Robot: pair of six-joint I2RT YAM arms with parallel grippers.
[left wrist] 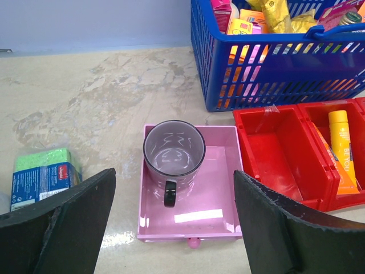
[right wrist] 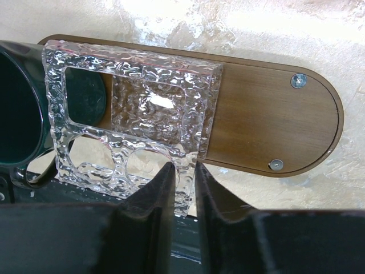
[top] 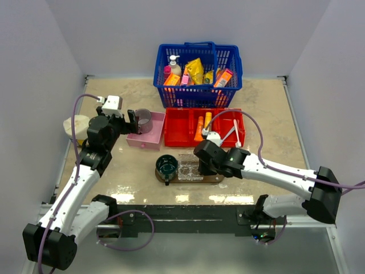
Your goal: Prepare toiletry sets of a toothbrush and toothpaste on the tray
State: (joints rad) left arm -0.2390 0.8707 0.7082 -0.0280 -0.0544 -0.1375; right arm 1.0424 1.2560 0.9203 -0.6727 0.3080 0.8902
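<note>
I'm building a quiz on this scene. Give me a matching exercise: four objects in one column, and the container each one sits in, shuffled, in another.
Objects:
1. mug
2. green cup
3. toothpaste
4. pump bottle

Places:
A. on the tray
B. in the basket
C. in the pink box
D. in the red bin

Pairs: 1-C, 2-A, 3-D, 4-B

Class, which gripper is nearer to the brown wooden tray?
Right. The right gripper pinches the clear holder on the tray; the left gripper hangs open above the pink box, away from the tray.
</note>
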